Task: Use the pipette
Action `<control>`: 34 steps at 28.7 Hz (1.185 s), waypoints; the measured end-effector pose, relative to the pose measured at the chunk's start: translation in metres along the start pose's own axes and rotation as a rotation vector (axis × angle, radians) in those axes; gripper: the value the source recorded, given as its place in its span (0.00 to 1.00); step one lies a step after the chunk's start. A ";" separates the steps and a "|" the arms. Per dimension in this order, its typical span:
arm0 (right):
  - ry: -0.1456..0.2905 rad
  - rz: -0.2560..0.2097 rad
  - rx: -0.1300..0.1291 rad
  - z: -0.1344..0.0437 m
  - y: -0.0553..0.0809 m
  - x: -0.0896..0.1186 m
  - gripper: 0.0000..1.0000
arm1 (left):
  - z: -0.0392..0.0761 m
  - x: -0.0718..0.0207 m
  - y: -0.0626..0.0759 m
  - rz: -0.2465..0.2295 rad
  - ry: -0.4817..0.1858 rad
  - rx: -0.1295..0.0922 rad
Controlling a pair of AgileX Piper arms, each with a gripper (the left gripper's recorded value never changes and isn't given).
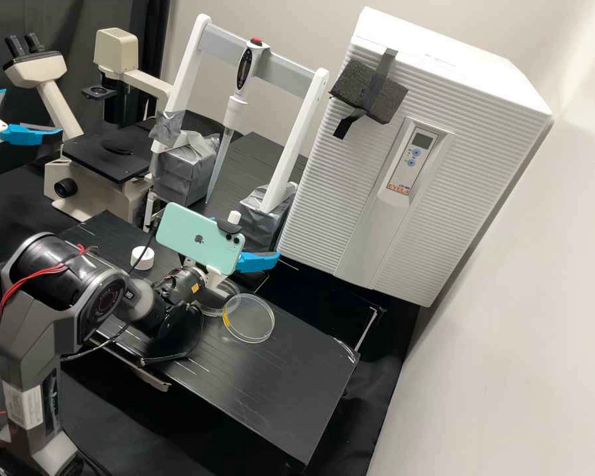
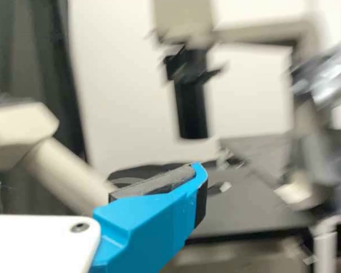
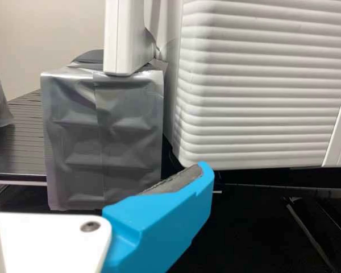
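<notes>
The pipette [image 1: 242, 69] hangs upright on a white stand [image 1: 291, 142], its tip pointing down at the bench. A clear petri dish [image 1: 248, 318] lies on the black ridged platform [image 1: 277, 383]. My right gripper [image 1: 256, 260] hovers low just behind the dish, beside the stand's taped foot [image 3: 102, 136]. It is open: one blue finger [image 3: 165, 219] shows a bare pad. My left gripper [image 1: 10, 116] is high at the far left by the microscope [image 1: 92, 158], fingers spread and empty. Its blue finger [image 2: 159, 213] has nothing against the pad.
A large white ribbed machine [image 1: 403, 152] stands right of the stand, close to my right gripper. A small white cap [image 1: 142, 256] sits on the platform's left part. A mint phone [image 1: 201, 238] is mounted on the right arm. The stand's feet are wrapped in grey tape.
</notes>
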 end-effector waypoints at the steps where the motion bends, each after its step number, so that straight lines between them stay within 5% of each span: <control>1: 0.000 0.000 0.000 0.000 0.000 0.000 1.00 | 0.008 -0.0020 0.006 0.017 -0.039 -0.011; 9: 0.000 0.000 0.000 0.000 0.000 0.000 1.00 | 0.055 -0.0060 0.024 0.088 -0.252 -0.022; 16: 0.014 0.011 0.001 -0.007 0.006 -0.007 1.00 | 0.076 -0.0017 0.028 0.103 -0.323 -0.035; 26: 0.255 0.065 0.019 -0.087 0.031 -0.016 1.00 | 0.089 0.0103 0.014 0.060 -0.361 -0.042; 34: 0.286 0.112 0.015 -0.138 0.056 0.004 1.00 | 0.088 0.0132 0.015 0.065 -0.343 -0.056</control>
